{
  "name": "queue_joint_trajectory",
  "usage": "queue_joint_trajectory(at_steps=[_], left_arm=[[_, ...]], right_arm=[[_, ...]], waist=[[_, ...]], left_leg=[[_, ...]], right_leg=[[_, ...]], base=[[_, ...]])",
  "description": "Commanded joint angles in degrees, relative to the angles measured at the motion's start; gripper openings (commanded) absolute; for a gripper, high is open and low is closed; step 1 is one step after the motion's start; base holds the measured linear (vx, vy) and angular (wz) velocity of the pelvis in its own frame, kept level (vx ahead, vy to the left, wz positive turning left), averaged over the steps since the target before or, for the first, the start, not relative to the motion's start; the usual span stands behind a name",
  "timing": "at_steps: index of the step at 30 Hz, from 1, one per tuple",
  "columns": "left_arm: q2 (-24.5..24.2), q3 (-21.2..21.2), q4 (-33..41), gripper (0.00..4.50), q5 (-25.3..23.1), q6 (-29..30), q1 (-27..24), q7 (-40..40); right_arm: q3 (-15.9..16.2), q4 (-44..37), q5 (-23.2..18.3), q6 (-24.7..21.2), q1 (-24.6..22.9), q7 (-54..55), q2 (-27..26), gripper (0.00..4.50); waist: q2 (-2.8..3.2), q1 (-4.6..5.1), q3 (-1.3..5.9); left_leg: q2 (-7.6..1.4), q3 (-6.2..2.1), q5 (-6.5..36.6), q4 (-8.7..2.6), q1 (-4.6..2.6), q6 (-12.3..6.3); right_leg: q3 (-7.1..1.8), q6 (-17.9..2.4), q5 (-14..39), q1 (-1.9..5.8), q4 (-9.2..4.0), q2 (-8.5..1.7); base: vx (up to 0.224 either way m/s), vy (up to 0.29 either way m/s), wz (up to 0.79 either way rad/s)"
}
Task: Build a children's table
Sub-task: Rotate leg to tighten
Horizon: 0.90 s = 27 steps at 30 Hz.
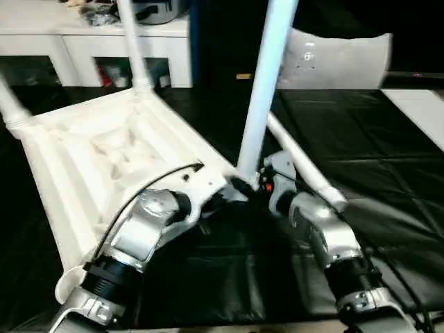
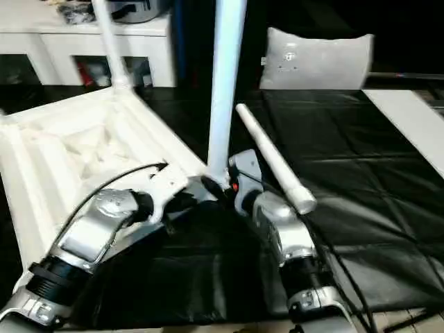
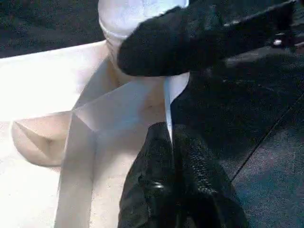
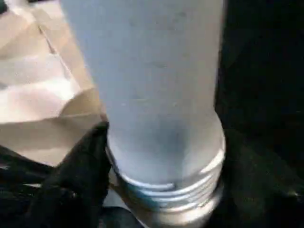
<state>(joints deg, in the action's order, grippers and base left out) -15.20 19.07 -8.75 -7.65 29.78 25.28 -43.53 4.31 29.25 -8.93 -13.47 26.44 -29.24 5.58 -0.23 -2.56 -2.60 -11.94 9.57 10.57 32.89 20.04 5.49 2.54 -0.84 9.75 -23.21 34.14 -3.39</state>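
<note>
Between right tool [image 1: 258, 186] fingers: leg [image 1: 267, 83].

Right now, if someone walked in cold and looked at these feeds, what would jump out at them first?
The tall white tube leg rising upright from the near corner of the upturned white plastic square tabletop, with both grippers gathered at its base. The left gripper is pinched shut on the tabletop's thin edge wall there, and the right gripper is at the leg's foot. Another white tube leg lies loose on the black mat just beyond the right arm.
</note>
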Motion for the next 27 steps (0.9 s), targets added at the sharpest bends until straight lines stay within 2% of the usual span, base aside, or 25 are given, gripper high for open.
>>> queue_joint_trajectory(at_steps=[1,5,8,12,14,16,18,22,27], left_arm=[[-1.25,1.76,-0.97,0.00,-0.06,-2.10,-0.28,-3.27],[-3.19,1.03,-2.84,0.00,2.39,-7.27,-0.39,-8.23],[-3.70,0.51,-3.35,0.00,3.80,-7.59,-0.39,-9.56],[-7.58,2.52,-6.30,0.00,4.68,-13.78,0.40,-16.78],[-8.18,2.84,-6.66,0.00,5.05,-14.65,0.49,-18.62],[-9.93,4.14,-7.93,0.00,5.44,-18.02,0.91,-23.31],[-10.75,4.81,-8.78,0.00,5.24,-19.55,1.35,-25.14],[-12.41,6.37,-10.38,0.00,4.98,-22.12,2.86,-29.65],[-13.19,7.29,-11.28,0.00,5.72,-24.75,3.67,-34.21]], right_arm=[[0.50,-1.89,-0.06,-0.60,-2.01,-2.55,1.86,3.84],[-0.96,-5.36,-2.16,0.63,-3.61,-8.53,6.24,4.25],[-1.19,-6.16,-2.95,1.72,-4.06,-12.17,8.38,4.45],[0.98,-9.94,-3.82,3.66,-5.36,-23.66,15.43,4.45],[1.42,-10.10,-3.74,4.11,-5.23,-25.29,16.41,4.45],[2.09,-10.07,-4.08,4.64,-4.56,-28.78,17.95,4.45],[2.69,-9.72,-3.94,5.08,-3.98,-30.33,18.56,4.45],[6.28,-8.52,-2.19,7.42,-2.19,-36.48,20.40,4.45],[8.86,-6.53,-0.96,8.23,-0.42,-41.10,20.40,4.45]], waist=[[0.79,-0.50,3.27],[0.59,-1.38,3.36],[0.52,-1.75,3.16],[0.39,-2.50,3.18],[0.36,-2.56,3.15],[0.36,-2.54,3.11],[0.35,-2.58,3.13],[0.45,-2.73,3.26],[0.53,-3.44,3.45]], left_leg=[[-0.65,-0.02,14.22,-3.81,0.19,-0.62],[-0.62,0.24,12.52,-3.58,0.14,-1.62],[-0.69,0.32,12.91,-3.64,0.07,-1.79],[-0.80,0.31,12.96,-3.63,-0.07,-2.26],[-0.75,0.27,12.59,-3.71,0.07,-2.29],[-0.74,0.30,13.29,-3.65,-0.06,-2.31],[-0.79,0.29,13.16,-3.65,-0.12,-2.26],[-0.91,0.28,12.71,-3.59,-0.19,-2.30],[-1.05,0.39,11.06,-3.42,-0.12,-2.43]], right_leg=[[-1.93,-10.81,12.15,2.76,-4.13,-3.25],[-2.04,-11.39,9.50,2.98,-3.88,-3.34],[-2.04,-11.31,12.16,2.87,-4.03,-3.43],[-2.11,-9.85,13.79,2.89,-4.13,-3.43],[-2.05,-9.89,13.87,2.96,-4.11,-3.51],[-2.03,-9.91,15.76,2.78,-4.32,-3.60],[-2.04,-10.16,15.68,2.74,-4.24,-3.58],[-1.91,-11.08,13.89,2.81,-3.88,-3.50],[-1.95,-12.71,9.68,2.98,-3.25,-3.60]], base=[[0.000,0.000,0.00],[0.000,0.000,0.00],[0.000,0.000,0.00],[0.000,0.000,0.00],[0.000,0.000,0.00],[0.000,0.000,0.00],[0.000,0.000,0.00],[0.000,0.000,0.00],[0.000,0.000,0.00]])
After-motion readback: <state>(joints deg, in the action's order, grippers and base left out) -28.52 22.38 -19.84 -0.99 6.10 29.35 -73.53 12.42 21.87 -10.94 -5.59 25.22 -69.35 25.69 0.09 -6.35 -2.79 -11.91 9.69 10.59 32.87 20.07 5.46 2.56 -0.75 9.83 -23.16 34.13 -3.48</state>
